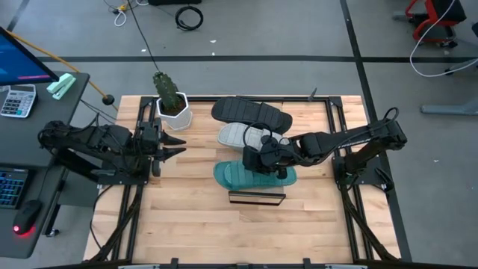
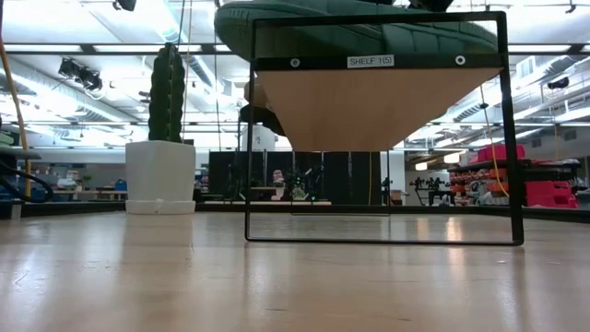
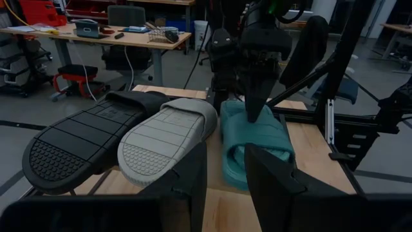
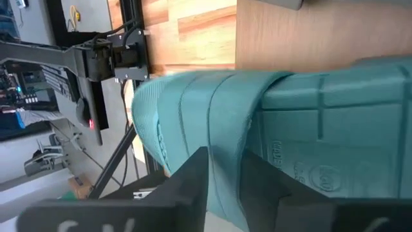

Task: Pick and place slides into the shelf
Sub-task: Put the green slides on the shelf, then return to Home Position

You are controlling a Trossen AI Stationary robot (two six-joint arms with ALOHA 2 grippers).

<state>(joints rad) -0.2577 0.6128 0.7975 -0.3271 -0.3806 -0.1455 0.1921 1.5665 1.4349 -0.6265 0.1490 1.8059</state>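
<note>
Now my right gripper [image 1: 263,158] straddles the teal slide's [image 1: 250,176] strap on the shelf [image 1: 257,197]; whether it grips, I cannot tell. I should part my fingers fully, then lift toward three o'clock without dragging the strap.

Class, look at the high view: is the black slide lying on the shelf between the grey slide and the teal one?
No. The black slide lies outermost, nearest the plant; the grey slide sits between it and the teal slide.

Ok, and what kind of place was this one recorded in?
Most likely a robotics lab or workshop rather than a home. The wooden table stands on a bare grey floor with loose cables, a desk with a keyboard and calculator sits beside it, and office desks and chairs fill the room behind.
</note>
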